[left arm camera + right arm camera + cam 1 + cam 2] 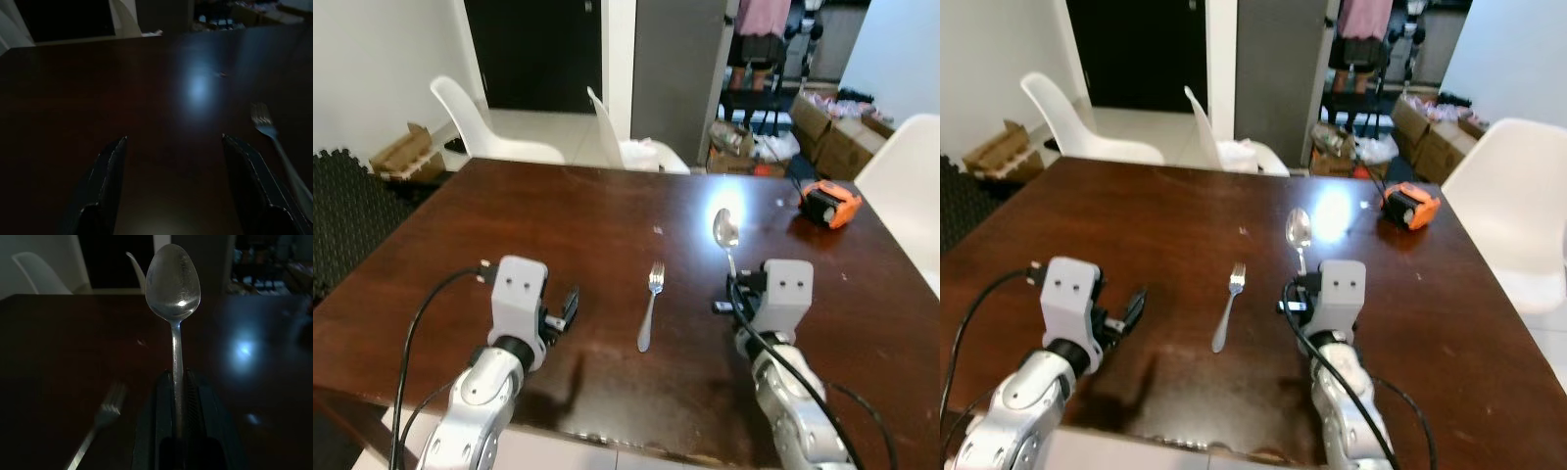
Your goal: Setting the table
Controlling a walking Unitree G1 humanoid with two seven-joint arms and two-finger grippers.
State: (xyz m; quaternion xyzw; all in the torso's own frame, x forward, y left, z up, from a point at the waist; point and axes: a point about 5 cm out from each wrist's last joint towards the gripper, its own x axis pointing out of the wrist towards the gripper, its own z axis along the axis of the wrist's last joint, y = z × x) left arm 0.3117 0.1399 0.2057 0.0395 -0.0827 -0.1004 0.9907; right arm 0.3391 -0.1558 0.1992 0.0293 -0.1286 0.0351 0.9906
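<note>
A silver fork [650,306] lies on the dark wooden table [568,225], tines pointing away from me. To its right, my right gripper [177,396] is shut on the handle of a silver spoon [173,284], whose bowl [725,229] points forward over the table. Left of the fork, my left gripper [173,147] hovers low over bare wood, open with nothing between its fingers [105,176]. The fork [274,142] sits just outside the left gripper's span.
An orange and black tape measure [829,204] rests near the table's far right corner. White chairs [489,127] stand at the far side and one [1508,196] at the right. Cardboard boxes [832,127] and clutter lie on the floor beyond.
</note>
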